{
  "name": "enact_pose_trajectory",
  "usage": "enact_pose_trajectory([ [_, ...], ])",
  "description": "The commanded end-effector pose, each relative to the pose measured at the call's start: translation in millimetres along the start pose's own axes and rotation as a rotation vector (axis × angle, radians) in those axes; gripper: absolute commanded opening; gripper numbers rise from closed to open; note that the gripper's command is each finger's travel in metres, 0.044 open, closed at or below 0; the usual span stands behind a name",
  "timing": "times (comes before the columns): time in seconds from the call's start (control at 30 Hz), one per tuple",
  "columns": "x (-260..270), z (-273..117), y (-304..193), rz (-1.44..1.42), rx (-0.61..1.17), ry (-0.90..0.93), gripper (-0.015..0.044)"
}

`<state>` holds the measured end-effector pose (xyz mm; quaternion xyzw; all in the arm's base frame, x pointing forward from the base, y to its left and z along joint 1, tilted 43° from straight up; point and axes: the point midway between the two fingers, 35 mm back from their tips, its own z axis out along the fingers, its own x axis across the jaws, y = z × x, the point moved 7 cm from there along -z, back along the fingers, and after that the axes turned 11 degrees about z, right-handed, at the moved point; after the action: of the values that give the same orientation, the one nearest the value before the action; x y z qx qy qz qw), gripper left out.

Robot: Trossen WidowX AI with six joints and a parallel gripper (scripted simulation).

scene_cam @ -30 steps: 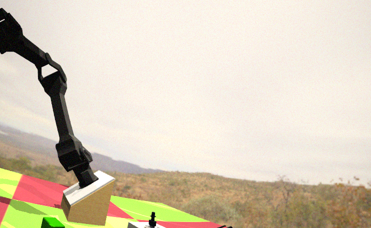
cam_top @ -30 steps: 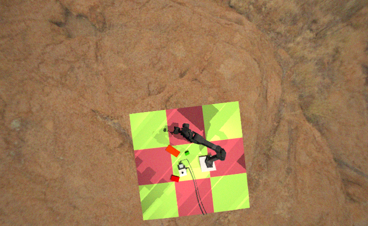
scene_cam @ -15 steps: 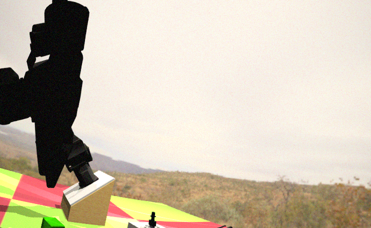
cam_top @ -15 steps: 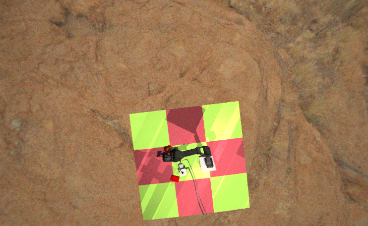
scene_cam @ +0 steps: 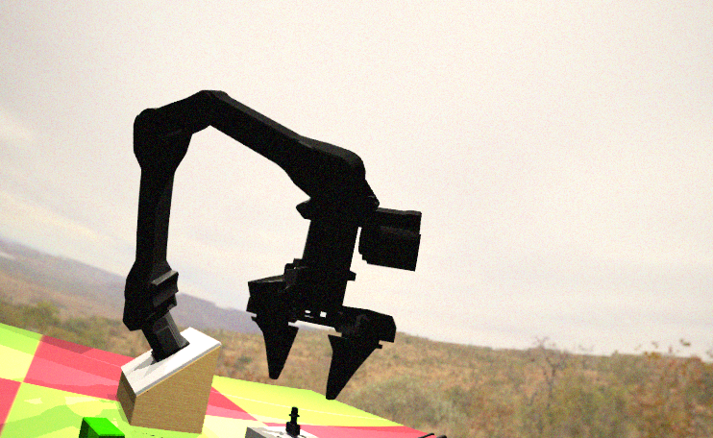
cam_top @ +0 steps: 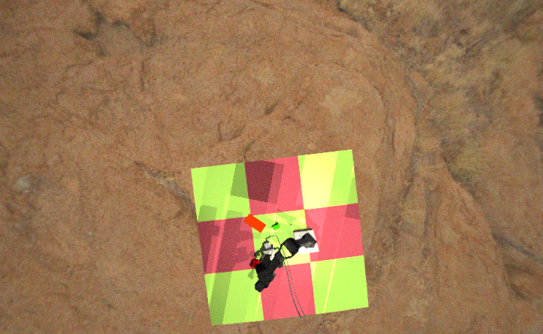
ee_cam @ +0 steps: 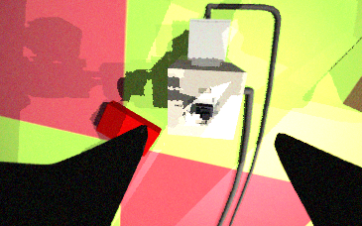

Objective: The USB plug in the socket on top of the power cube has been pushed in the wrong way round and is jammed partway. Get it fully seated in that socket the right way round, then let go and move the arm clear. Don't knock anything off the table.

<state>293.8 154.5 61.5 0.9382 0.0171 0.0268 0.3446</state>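
The power cube (ee_cam: 179, 127) (scene_cam: 258, 432) is pale, with a small black plug (ee_cam: 203, 111) (scene_cam: 292, 422) standing upright from its top. How deep the plug sits and which way round it is cannot be told. My gripper (ee_cam: 209, 134) (scene_cam: 303, 388) is open and empty, fingers pointing down, above the cube. In the wrist view the plug lies between and slightly beyond the fingertips. In the top view the arm covers much of the cube.
A white block (ee_cam: 208, 40) adjoins the cube's far side; dark cables (ee_cam: 275, 50) run beside it. A red block (cam_top: 255, 262) (ee_cam: 116, 119) lies near the left finger. An orange block (cam_top: 255, 223), a green block (cam_top: 275, 226) (scene_cam: 101, 427) and the arm's mount (scene_cam: 168, 402) stand on the table.
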Motion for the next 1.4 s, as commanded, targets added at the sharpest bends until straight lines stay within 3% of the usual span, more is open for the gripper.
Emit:
enact_pose_trajectory([
  [0.0, 0.2, 1.5, -1.2, 0.018, -0.026, -0.003, 0.0440],
  [1.27, 0.6, 31.5, -0.3, 0.019, -0.027, -0.002, 0.0440],
  [1.37, 1.0, 29.7, 0.2, 0.026, -0.023, -0.004, 0.0361],
])
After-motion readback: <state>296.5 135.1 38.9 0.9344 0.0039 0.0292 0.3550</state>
